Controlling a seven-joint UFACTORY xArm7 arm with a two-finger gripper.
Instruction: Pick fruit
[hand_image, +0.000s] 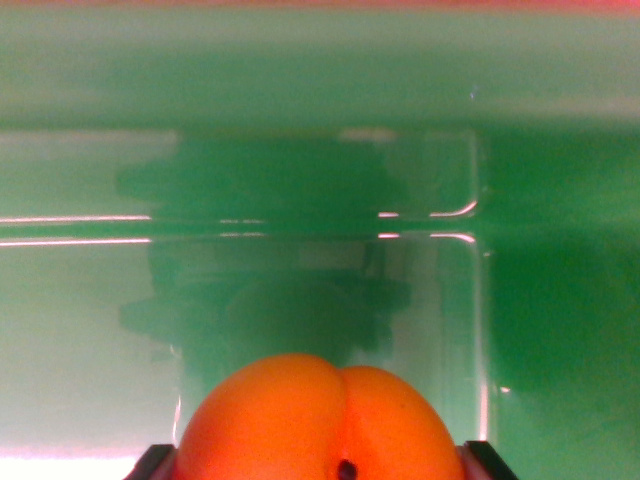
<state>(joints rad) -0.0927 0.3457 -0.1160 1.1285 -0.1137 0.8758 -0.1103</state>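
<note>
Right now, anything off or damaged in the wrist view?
Nothing stands out. The orange fruit sits intact between the gripper fingers over the green surface; its small dark dimple looks natural, no spills.

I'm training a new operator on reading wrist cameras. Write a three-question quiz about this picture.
1. True or false: the orange fruit sits between the gripper fingers.
2. What colour is the surface behind the fruit? A) red B) green C) white
3. Fill in: the dark shape above the fruit in the picture is a ____.

Key
1. True; a dark finger shows at each side of the fruit, along the bottom edge.
2. B
3. shadow
</note>
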